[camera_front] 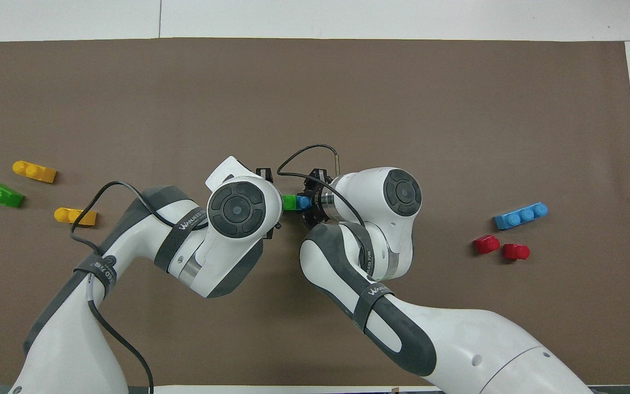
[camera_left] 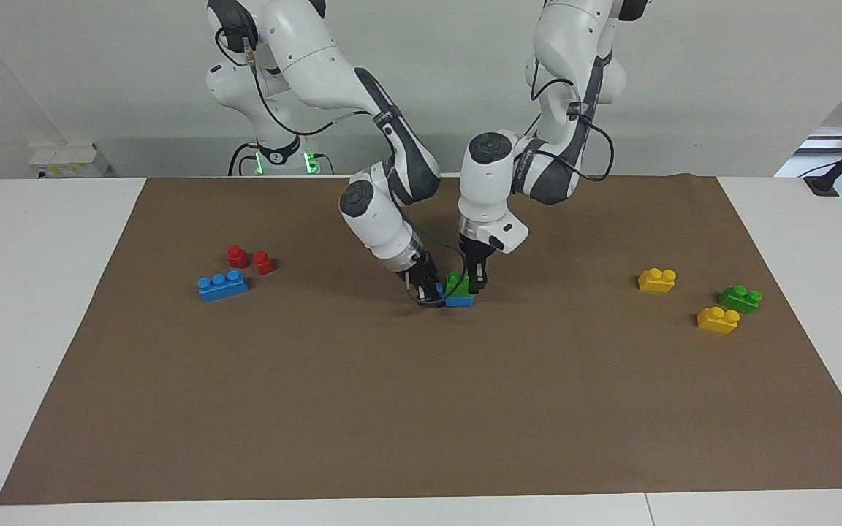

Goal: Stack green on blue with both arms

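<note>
Mid-table, the left gripper (camera_left: pixel 476 281) clamps a small green two-stud plastic brick (camera_left: pixel 457 282) resting atop a blue three-stud plastic brick (camera_left: pixel 459 299), whose other end the right gripper (camera_left: pixel 430 294) grips.

Both arms lean in over the middle of the bench, wrists bent down so the two hands meet close together, nearly touching. The left hand (camera_left: pixel 476 281) hangs almost straight down from its white wrist, fingers closed on the green brick (camera_left: pixel 456 282). The right hand (camera_left: pixel 428 292) comes in at a slant, its forearm tilted toward the left hand, fingers closed low on the blue brick (camera_left: pixel 459 299) just beneath the green one. In the overhead view the round wrist cap hides most of the left hand.
</note>
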Robot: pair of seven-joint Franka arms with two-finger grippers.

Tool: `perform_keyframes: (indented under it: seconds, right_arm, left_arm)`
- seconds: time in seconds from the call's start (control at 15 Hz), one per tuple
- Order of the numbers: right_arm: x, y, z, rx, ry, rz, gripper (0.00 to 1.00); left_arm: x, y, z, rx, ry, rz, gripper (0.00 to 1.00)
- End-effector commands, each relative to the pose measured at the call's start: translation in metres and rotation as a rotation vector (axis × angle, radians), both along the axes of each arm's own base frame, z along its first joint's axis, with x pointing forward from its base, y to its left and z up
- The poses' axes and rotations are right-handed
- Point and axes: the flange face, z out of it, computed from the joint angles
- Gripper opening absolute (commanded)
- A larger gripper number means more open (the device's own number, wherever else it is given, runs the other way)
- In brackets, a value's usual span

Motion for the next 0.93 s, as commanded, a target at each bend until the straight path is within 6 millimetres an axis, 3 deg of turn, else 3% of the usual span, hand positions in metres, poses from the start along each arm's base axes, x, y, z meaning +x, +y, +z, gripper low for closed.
perform_keyframes:
  seconds: [0.0, 0.07, 0.13, 0.27, 0.47, 0.6, 0.87]
  right_arm:
    - [-0.003, -0.004, 0.000, 0.013, -0.015, -0.005, 0.00]
    - [-0.002, -0.005, 0.000, 0.013, -0.015, -0.007, 0.30]
    - [-0.002, -0.003, 0.002, 0.015, -0.018, -0.005, 0.60]
    - [0.000, -0.003, 0.004, 0.018, -0.015, 0.002, 0.86]
    - [0.008, -0.012, 0.007, 0.021, -0.012, -0.010, 0.95]
    - [0.025, -0.033, 0.013, 0.032, 0.020, -0.011, 0.96]
    - [0.051, -0.110, 0.033, 0.054, 0.081, 0.008, 0.99]
  left_arm:
    - [0.011, 0.007, 0.003, 0.021, -0.032, 0.004, 0.36]
    - [0.011, 0.008, 0.008, 0.024, -0.032, 0.006, 0.99]
    - [0.013, 0.008, 0.013, 0.025, -0.036, 0.000, 1.00]
    - [0.021, 0.020, 0.028, 0.028, -0.051, -0.010, 1.00]
    - [0.033, 0.048, 0.048, 0.056, -0.054, -0.060, 1.00]
    - [0.048, 0.077, 0.068, 0.074, -0.064, -0.099, 1.00]
    - [0.082, 0.142, 0.111, 0.131, -0.054, -0.207, 1.00]
